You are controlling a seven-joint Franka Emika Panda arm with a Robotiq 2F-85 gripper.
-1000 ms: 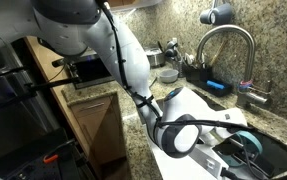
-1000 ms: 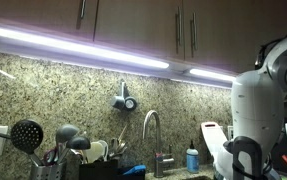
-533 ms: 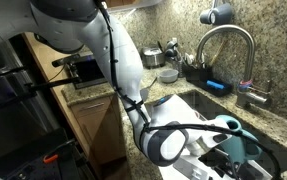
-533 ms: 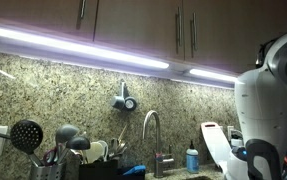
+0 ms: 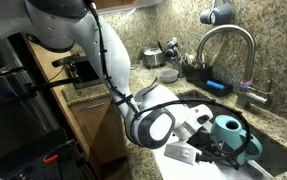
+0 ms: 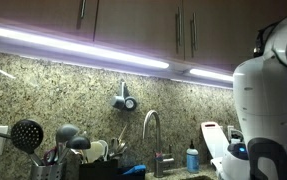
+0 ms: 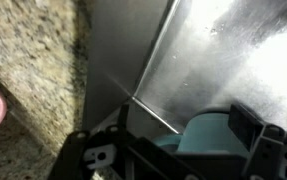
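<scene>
Moved sideways toward sink (image 5: pixel 283 150): gripper (image 5: pixel 226 146), jaws spread, empty. Item: teal cup (image 7: pixel 215 135), likely rigid, light, slippery; grasp across rim.

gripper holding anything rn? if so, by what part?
Nothing held. The gripper is open, its fingers on either side of the teal cup in the sink, not closed on it.

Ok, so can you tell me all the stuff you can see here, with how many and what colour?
Cup: one, teal, in the sink by the gripper.
Sink: one, steel, set into the counter.
Faucet: one, silver, behind the sink.
Counter: one, speckled granite, around the sink.
Utensils: several, dark, standing at the backsplash.
Soap bottle: one, blue, beside the faucet.
Arm: one, white, reaching down.
Gripper: one, black, open, by the cup.
</scene>
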